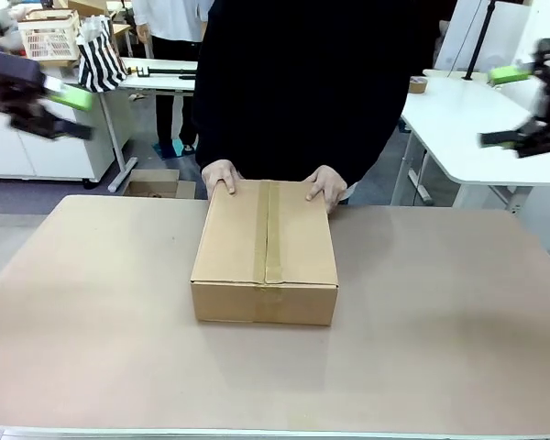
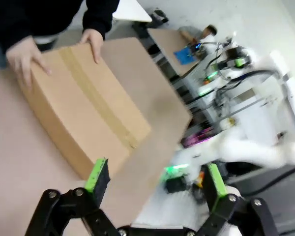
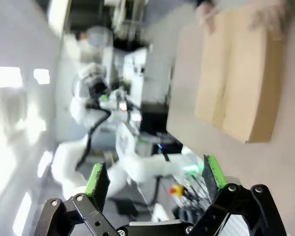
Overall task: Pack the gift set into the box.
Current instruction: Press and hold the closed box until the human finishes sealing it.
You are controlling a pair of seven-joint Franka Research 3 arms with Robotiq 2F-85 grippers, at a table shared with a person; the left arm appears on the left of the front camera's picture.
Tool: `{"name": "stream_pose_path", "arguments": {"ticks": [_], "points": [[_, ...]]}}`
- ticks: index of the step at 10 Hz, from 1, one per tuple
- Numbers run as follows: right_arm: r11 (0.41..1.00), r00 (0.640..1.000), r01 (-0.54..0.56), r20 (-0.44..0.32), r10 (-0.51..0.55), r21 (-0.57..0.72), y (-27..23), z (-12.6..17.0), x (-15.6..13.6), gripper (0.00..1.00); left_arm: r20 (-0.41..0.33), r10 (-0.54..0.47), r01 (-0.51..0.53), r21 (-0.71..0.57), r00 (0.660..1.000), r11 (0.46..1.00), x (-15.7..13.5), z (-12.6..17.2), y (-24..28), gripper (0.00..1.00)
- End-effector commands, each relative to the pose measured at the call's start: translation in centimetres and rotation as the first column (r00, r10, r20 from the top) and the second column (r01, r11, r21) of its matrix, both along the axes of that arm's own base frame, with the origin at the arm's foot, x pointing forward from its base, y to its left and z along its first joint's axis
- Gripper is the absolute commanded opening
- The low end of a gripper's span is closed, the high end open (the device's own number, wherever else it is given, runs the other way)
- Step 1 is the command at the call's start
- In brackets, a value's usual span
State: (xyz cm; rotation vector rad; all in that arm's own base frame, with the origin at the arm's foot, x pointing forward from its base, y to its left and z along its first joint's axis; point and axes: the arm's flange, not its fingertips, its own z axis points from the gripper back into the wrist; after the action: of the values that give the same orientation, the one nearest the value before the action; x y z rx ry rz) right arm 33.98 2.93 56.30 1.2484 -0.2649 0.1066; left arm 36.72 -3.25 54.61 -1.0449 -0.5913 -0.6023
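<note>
Taped box [image 1: 264, 252] under 2 hands [image 1: 222, 174]; left gripper [image 2: 156, 176] and right gripper [image 3: 155, 176] wide, empty.

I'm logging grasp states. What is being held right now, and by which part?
The left gripper and right gripper are open and empty. The person's hands rest on the box at its far top corners.
</note>
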Motion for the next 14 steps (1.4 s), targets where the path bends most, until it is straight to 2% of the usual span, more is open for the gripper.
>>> {"name": "stream_pose_path", "arguments": {"ticks": [1,2,3,4,5,6,7,8,9,10,11,12,13,14], "points": [[0.869,0.752,-0.495,0.501,0.428,0.001,3.2,-1.9,2.1,1.0,0.634,-0.015,-0.063,0.101,0.773,0.993,0.8,-2.3,-3.5,1.0],[0.917,0.684,-0.391,0.643,0.346,-0.078,4.9,-2.6,1.4,1.0,0.731,0.068,-0.158,0.055,0.679,0.986,0.7,-2.6,-5.1,1.0],[0.959,0.614,0.056,0.767,0.185,-0.277,7.0,-3.3,1.0,1.0,0.777,0.115,-0.139,-0.036,0.618,0.99,0.5,-2.4,-6.5,1.0],[0.839,0.352,0.461,0.928,0.125,-0.288,8.0,-3.3,0.9,1.0,0.814,0.118,-0.125,-0.055,0.569,0.991,0.5,-2.4,-7.3,1.0],[0.811,0.267,0.53,0.956,0.119,-0.249,7.9,-3.1,0.7,1.0,0.776,0.102,-0.11,-0.042,0.623,0.993,0.9,-2.6,-7.2,1.0],[0.966,0.842,-0.141,0.487,0.231,-0.216,7.1,-2.2,1.3,1.0,0.727,0.088,-0.113,-0.014,0.681,0.993,1.0,-2.9,-6.4,1.0],[0.966,0.842,-0.141,0.487,0.231,-0.216,7.1,-2.2,1.3,1.0,0.664,0.123,-0.156,-0.009,0.738,0.988,0.4,-0.5,-6.5,1.0],[0.966,0.842,-0.141,0.487,0.231,-0.216,7.1,-2.2,1.3,1.0,0.664,0.123,-0.156,-0.009,0.738,0.988,0.4,-0.5,-6.5,1.0],[0.971,0.799,-0.05,0.574,0.179,-0.233,6.9,-2.3,1.0,1.0,0.664,0.123,-0.156,-0.009,0.738,0.988,0.4,-0.5,-6.5,1.0],[0.886,0.795,0.09,0.568,0.211,-0.455,6.1,-2.8,2.0,1.0,0.705,0.126,-0.16,-0.018,0.698,0.987,0.5,-0.8,-6.4,1.0],[0.892,0.557,-0.185,0.704,0.441,-0.412,8.9,-4.3,5.4,1.0,0.679,-0.053,0.052,0.022,0.732,0.998,0.7,-1.7,-7.9,1.0],[0.876,0.399,-0.179,0.781,0.48,-0.447,11.4,-6.5,8.2,1.0,0.635,-0.2,0.257,0.003,0.746,0.966,1.3,-3.6,-9.4,1.0],[0.882,0.228,-0.175,0.854,0.469,-0.438,13.8,-9.2,10.2,1.0,0.57,-0.332,0.406,-0.004,0.752,0.914,1.4,-6.1,-10.6,1.0],[0.883,0.2,-0.27,0.875,0.44,-0.383,15.5,-11.7,11.0,1.0,0.539,-0.444,0.455,0.123,0.715,0.882,1.1,-8.4,-11.5,1.0]]}}
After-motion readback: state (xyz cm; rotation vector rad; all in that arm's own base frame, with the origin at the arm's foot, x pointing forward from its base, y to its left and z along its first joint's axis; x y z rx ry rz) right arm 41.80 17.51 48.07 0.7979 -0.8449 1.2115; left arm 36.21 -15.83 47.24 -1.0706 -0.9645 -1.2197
